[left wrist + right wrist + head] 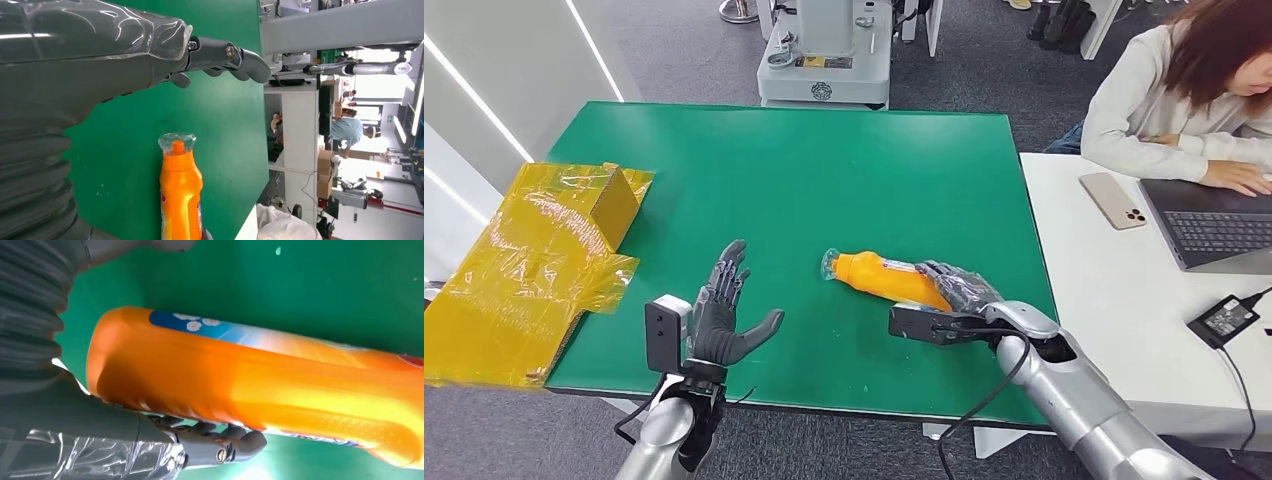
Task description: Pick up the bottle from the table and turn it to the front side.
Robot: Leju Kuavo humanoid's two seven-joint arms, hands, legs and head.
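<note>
An orange bottle (889,278) with a clear cap lies on its side on the green table (824,170), cap toward my left. My right hand (964,292) is at its base end. In the right wrist view its fingers (220,445) curl against one side of the bottle (260,385), while the thumb stands off the other side with green table showing between. My left hand (724,315) hovers open, fingers spread, over the table's near left part, a little apart from the cap. The left wrist view has the bottle (180,200) beyond that hand (100,75).
A yellow-wrapped cardboard box and sheet (534,260) lie over the table's left edge. A white desk (1114,300) adjoins on the right with a phone (1112,200), a laptop (1219,225) and a charger (1224,320); a person (1184,90) sits there. A grey machine (824,60) stands behind.
</note>
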